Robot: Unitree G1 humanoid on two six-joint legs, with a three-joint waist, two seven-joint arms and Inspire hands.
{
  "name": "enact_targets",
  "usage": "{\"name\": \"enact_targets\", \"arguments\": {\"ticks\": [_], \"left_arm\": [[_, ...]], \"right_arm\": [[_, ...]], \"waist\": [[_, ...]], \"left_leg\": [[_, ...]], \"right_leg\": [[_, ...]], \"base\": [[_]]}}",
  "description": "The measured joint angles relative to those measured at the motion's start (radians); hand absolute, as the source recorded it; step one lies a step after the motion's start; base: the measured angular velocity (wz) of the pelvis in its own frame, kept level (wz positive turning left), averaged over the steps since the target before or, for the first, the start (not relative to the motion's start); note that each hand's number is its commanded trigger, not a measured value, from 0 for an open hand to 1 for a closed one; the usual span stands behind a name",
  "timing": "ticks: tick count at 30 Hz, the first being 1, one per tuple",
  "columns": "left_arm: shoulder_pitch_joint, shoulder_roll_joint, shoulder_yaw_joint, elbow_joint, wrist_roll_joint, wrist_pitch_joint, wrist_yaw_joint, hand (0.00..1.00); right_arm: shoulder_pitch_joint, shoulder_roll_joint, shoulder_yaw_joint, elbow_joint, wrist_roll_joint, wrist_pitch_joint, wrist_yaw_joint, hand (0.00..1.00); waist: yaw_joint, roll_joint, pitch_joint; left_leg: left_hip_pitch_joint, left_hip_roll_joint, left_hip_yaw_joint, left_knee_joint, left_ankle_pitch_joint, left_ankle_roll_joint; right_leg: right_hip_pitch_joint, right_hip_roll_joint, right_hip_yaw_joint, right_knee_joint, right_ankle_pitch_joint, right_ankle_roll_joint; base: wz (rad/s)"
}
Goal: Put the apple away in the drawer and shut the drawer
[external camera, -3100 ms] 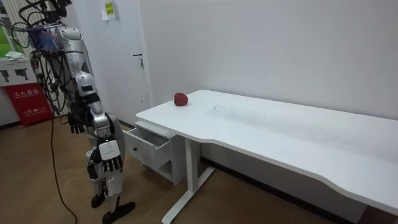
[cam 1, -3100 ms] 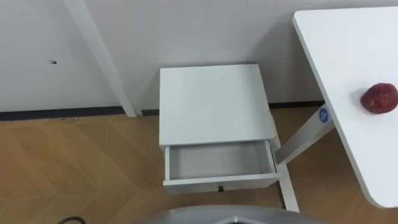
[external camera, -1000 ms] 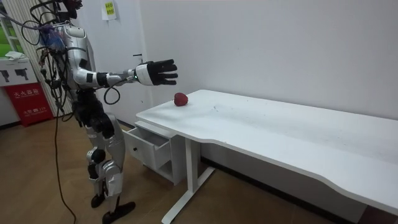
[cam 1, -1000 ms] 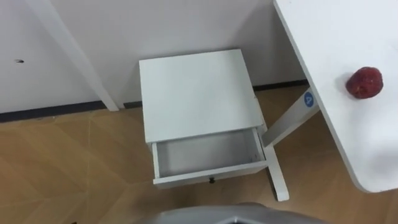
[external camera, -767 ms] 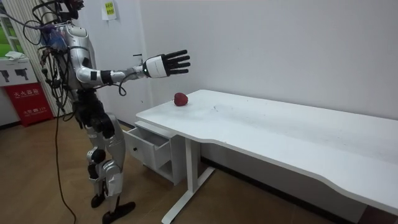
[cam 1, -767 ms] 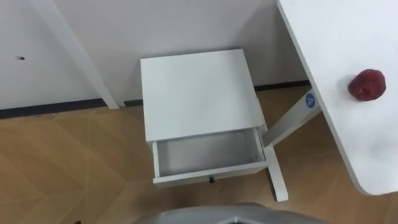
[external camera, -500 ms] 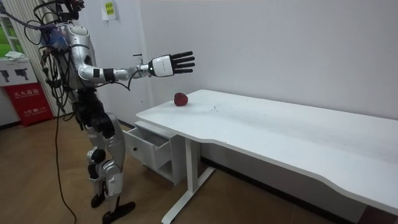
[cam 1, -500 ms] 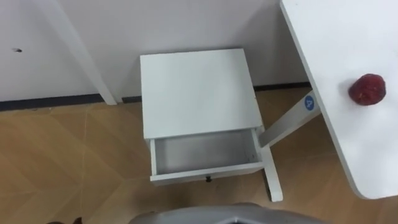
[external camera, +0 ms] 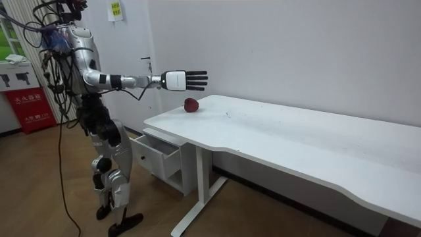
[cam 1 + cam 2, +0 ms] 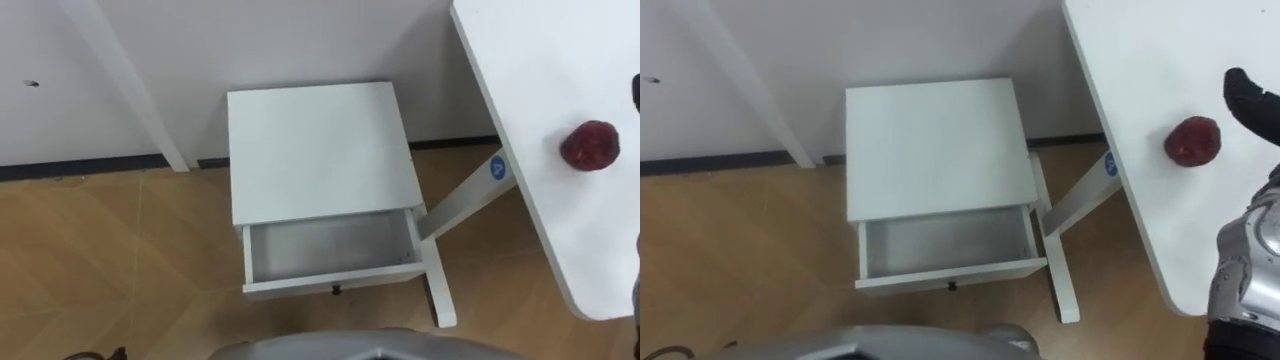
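Right hand [image 9: 179, 79] over the table [image 9: 296, 138], fingers [image 9: 197, 79] straight and spread; apple [image 9: 191, 105] below, apart.

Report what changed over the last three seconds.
The right hand rose from beside the robot's hip and reached out over the white table, fingers straight, near the round red apple without touching it. The apple stays on the table; the white nightstand drawer stays open and empty.

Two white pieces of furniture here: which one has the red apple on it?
The large table, not the small cabinet with the open drawer. The apple lies near the table's end, the robot's open right hand stretched out close by.
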Motion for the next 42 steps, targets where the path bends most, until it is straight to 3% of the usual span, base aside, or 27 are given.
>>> {"name": "enact_targets", "arguments": {"ticks": [7,16,26,32,42], "left_arm": [[0.000,-0.003,-0.012,0.000,0.000,0.002,-0.007,0.00],[-0.003,-0.003,-0.010,0.000,0.000,0.002,-0.012,0.00],[-0.004,-0.003,-0.014,0.002,0.000,0.002,-0.014,0.00],[-0.005,-0.002,-0.021,0.013,0.000,0.003,-0.018,0.00],[-0.011,-0.002,-0.021,0.041,0.002,-0.003,-0.017,0.00]], "right_arm": [[0.000,0.000,0.020,0.003,-0.002,0.004,0.047,0.00],[0.000,0.000,0.040,0.003,-0.009,0.004,0.088,0.00],[0.000,-0.001,0.085,0.047,-0.087,0.004,0.156,0.00],[0.000,-0.001,0.086,0.076,-0.117,0.004,0.189,0.00],[-0.005,-0.005,0.085,0.134,-0.121,-0.008,0.209,0.00]], "waist": [[0.000,0.010,0.0049],[0.006,0.015,0.0045],[0.017,0.008,0.0060],[0.021,0.003,0.0086],[0.026,-0.003,0.0010]], "left_leg": [[-0.001,0.001,-0.001,0.000,0.000,0.000],[-0.001,0.001,-0.001,-0.001,0.000,0.000],[0.001,0.000,-0.004,0.008,0.000,0.000],[-0.002,0.001,-0.027,0.014,0.000,0.000],[-0.018,0.000,-0.037,0.028,0.000,0.001]], "right_leg": [[0.000,0.000,-0.001,0.000,0.001,-0.001],[-0.001,0.000,-0.002,-0.001,0.001,-0.001],[0.008,-0.001,-0.002,0.000,0.001,-0.001],[0.014,-0.001,-0.017,0.001,0.001,-0.002],[0.009,-0.002,-0.026,0.001,0.002,-0.004]], "base": [[0.00],[0.00],[0.00],[0.08],[0.02]]}}
